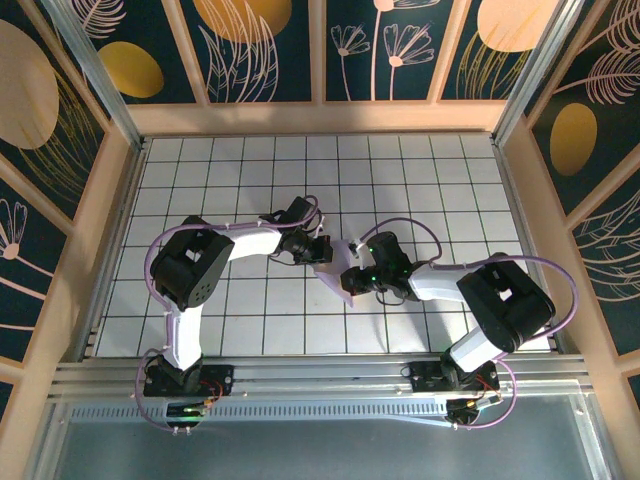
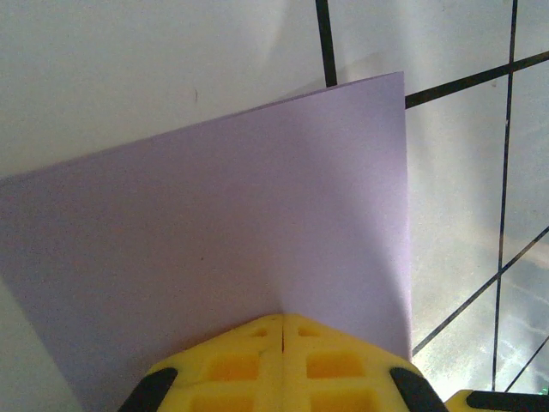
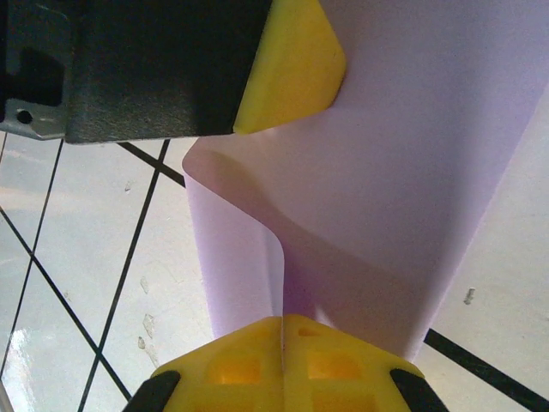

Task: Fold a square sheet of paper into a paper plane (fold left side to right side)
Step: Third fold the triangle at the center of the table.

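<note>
Where the two arms are bolted to the aluminium rail (image 1: 320,378) at the near edge, we see their bases well apart. Both arms reach inward over the white gridded table (image 1: 420,170) and meet near its middle.

From the top camera, the wrists and their lilac cables (image 1: 152,262) cover most of the square sheet of paper (image 2: 223,223), leaving a small lavender wedge between them.

From the left wrist camera, we see the left gripper (image 2: 282,324) clenched, its yellow fingers pressed together on the near edge of the sheet. The paper spreads away from the fingers as a smooth plane, and one far corner stands over a black grid line.

From the right wrist camera, the right gripper (image 3: 282,326) is likewise pinched tight on the sheet, which curls into a soft S-bend just beyond its fingers. Farther along that view, a yellow finger and the black body of the left gripper block the upper left, the finger touching the paper.

Beyond both grippers lie bare tiles, then the dark patterned wall panels (image 1: 270,50) behind the table.
</note>
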